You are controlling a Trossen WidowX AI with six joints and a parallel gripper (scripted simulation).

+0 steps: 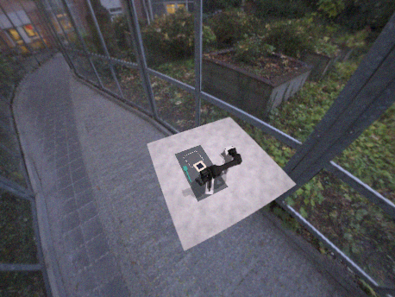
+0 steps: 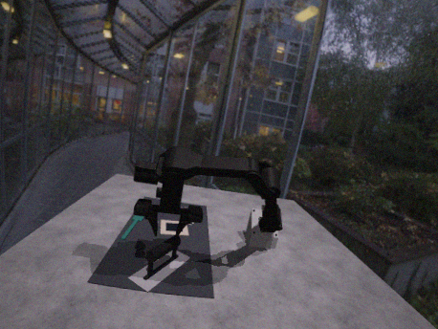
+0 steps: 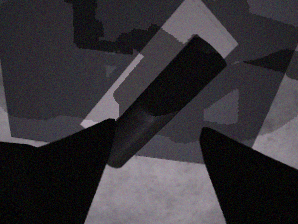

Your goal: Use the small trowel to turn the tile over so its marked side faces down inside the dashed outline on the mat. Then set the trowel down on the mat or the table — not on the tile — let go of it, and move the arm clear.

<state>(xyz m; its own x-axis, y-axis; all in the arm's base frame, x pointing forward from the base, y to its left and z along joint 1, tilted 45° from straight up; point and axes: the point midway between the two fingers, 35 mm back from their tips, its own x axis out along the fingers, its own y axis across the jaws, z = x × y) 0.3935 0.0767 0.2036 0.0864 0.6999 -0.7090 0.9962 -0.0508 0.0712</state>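
Note:
The trowel (image 1: 210, 191) (image 2: 163, 250) (image 3: 175, 80) has a black bar handle raised over a flat, light blade. It rests at the near end of the dark mat (image 2: 110, 273). My gripper (image 2: 167, 233) (image 3: 158, 129) is open above the handle and holds nothing. In the wrist view the handle runs diagonally, its lower end beside the left finger. The tile (image 1: 199, 166) (image 2: 175, 227) lies flat behind the trowel, cream-bordered with a dark square showing on top. The dashed outline (image 1: 184, 158) is at the mat's far end, beyond the tile.
A flat teal arrow is marked along the mat's left edge, beside the tile. The arm's base stands on the pale table (image 1: 259, 181) (image 2: 296, 282), right of the mat. The arm reaches over the mat from there.

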